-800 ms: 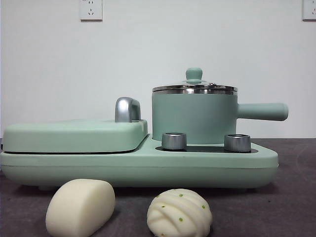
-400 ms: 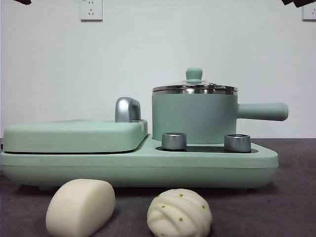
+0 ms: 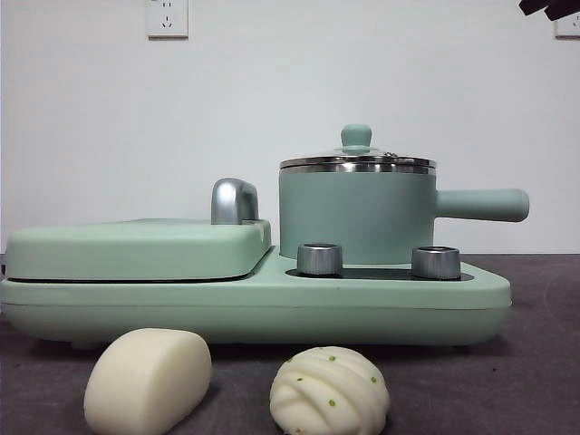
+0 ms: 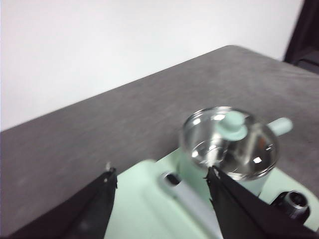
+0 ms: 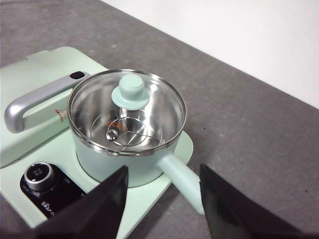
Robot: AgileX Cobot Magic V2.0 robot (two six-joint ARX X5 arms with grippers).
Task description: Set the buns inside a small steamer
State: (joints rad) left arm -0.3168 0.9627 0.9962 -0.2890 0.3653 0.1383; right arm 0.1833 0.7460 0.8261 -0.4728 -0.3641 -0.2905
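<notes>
The left hand (image 4: 162,199) hangs with jaws apart above the green cooker (image 4: 149,209). Beyond them stands the steamer (image 4: 229,144), glass lid (image 4: 219,137) on, on the cooker's hob. The view is blurred.

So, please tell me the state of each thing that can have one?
Small steamer: lid on.
Griddle section: lid closed.
Smooth bun: on table, outside steamer.
Pleated bun: on table, outside steamer.
Left gripper: open, empty.
Right gripper: open, empty.
</notes>
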